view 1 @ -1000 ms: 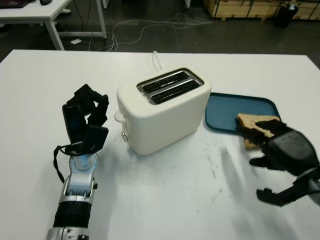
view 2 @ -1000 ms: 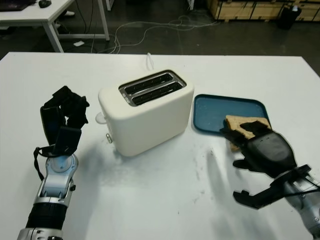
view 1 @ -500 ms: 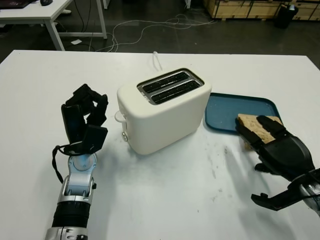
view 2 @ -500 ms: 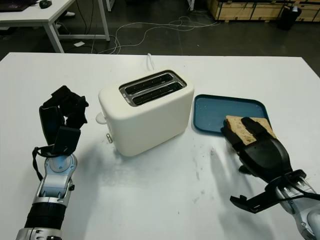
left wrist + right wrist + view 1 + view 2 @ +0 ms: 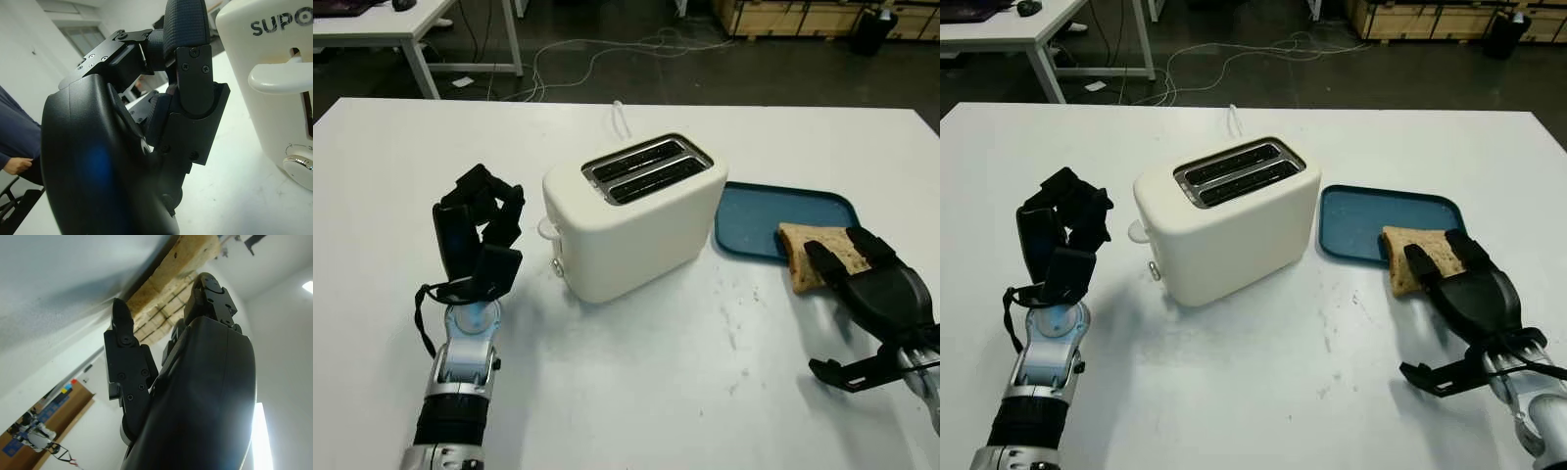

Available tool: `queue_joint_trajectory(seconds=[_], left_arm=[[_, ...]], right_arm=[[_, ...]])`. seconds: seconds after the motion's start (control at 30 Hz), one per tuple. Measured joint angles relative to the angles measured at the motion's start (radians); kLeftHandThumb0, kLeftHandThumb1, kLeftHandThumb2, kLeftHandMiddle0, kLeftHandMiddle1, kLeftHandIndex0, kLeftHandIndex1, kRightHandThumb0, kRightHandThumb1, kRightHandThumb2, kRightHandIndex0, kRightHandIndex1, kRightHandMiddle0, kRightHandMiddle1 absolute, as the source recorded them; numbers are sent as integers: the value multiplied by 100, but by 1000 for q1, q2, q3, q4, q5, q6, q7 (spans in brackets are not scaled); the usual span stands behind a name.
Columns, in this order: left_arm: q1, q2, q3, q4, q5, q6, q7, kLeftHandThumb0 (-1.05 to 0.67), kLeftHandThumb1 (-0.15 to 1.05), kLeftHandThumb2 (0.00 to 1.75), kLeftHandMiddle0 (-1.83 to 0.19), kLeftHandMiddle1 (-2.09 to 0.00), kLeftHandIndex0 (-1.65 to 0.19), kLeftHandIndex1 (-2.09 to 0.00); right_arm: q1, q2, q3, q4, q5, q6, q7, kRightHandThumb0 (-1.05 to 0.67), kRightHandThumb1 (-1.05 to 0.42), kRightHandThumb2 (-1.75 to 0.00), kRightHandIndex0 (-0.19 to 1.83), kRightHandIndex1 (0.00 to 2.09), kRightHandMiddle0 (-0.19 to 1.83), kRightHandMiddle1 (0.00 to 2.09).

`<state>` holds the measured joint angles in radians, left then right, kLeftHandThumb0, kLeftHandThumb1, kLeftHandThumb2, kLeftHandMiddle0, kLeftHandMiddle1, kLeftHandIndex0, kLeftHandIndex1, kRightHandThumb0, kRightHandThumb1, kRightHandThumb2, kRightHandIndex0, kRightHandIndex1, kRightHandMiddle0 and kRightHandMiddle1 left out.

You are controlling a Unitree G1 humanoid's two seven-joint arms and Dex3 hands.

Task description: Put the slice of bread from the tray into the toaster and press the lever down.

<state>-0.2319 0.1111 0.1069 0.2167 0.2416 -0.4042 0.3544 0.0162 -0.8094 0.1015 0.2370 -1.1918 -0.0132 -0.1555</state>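
Left eye view: the slice of bread (image 5: 817, 252) is seen lying flat at the near right corner of the blue tray (image 5: 754, 212), overhanging its near edge onto the table (image 5: 636, 392), long axis running left to right. The right hand (image 5: 873, 284) is placed upon it, uncurled, nothing gripped. The toaster (image 5: 631, 215) stands left of the tray, slots running diagonally, lever (image 5: 279, 78) raised. The left hand (image 5: 478, 230) is held upright beside it, curled, empty.

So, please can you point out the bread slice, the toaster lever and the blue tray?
bread slice (image 5: 800, 247), left eye view, bare crust end
toaster lever (image 5: 279, 80), left wrist view, white handle
blue tray (image 5: 1361, 211), right eye view, bare floor
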Motion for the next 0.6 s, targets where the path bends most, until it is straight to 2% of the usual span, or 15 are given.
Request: queue_joint_trajectory(seconds=[0.17, 0.47, 0.57, 0.6], left_arm=[[0, 0, 1, -1, 0, 0, 0, -83, 92, 38, -122, -156, -94, -154], [0, 1, 2, -2, -1, 0, -1, -82, 92, 37, -122, -155, -93, -153], [0, 1, 2, -2, -1, -4, -1, -83, 92, 38, -123, -155, -93, -153], [0, 1, 2, -2, -1, -5, 0, -83, 92, 38, -123, -155, -93, -154]], right_arm=[[-20, -8, 28, 26, 15, 18, -10, -8, -92, -12, 3, 8, 5, 2], [-98, -10, 86, 155, 88, 14, -101, -3, -92, -20, 0, 42, 9, 8], [-147, -1, 119, 237, 120, -2, -165, -6, -92, -20, 0, 65, 14, 14], [-165, 2, 130, 265, 125, -12, -192, -14, -92, -16, 0, 86, 18, 22]])
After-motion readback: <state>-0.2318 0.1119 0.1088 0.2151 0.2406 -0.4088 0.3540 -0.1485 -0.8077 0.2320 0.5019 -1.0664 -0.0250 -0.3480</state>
